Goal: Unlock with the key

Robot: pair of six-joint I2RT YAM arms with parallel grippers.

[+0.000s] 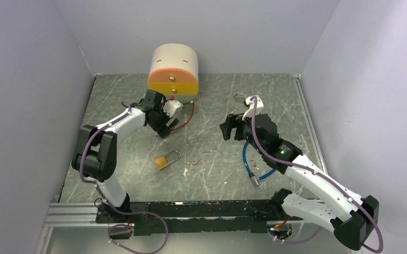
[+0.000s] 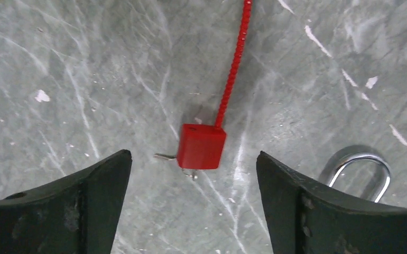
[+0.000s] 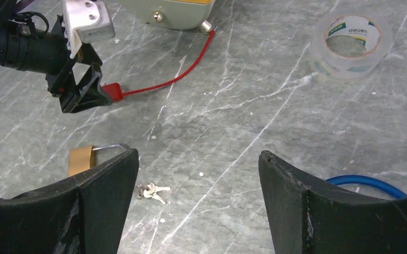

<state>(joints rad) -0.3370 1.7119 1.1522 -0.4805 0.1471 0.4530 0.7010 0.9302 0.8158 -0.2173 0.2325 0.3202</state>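
My left tool (image 1: pixel 164 128) spread above red tag (image 2: pixel 201 146), right tool (image 3: pixel 197 154) spread, both empty. Padlock (image 1: pixel 164 160) on tabletop (image 1: pixel 217 95), keys (image 1: pixel 193 162) just right. Best: lower right tool squarely over keys, pinch head only.

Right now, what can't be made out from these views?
- Padlock: keyhole unseen anywhere; right gripper finger covers the shackle end in right wrist, left gripper finger covers the body in left wrist.
- Keys: too small to count.
- Blue cable: mostly hidden behind a finger, right wrist.
- Red block: its cord leaves the top edge, left wrist.
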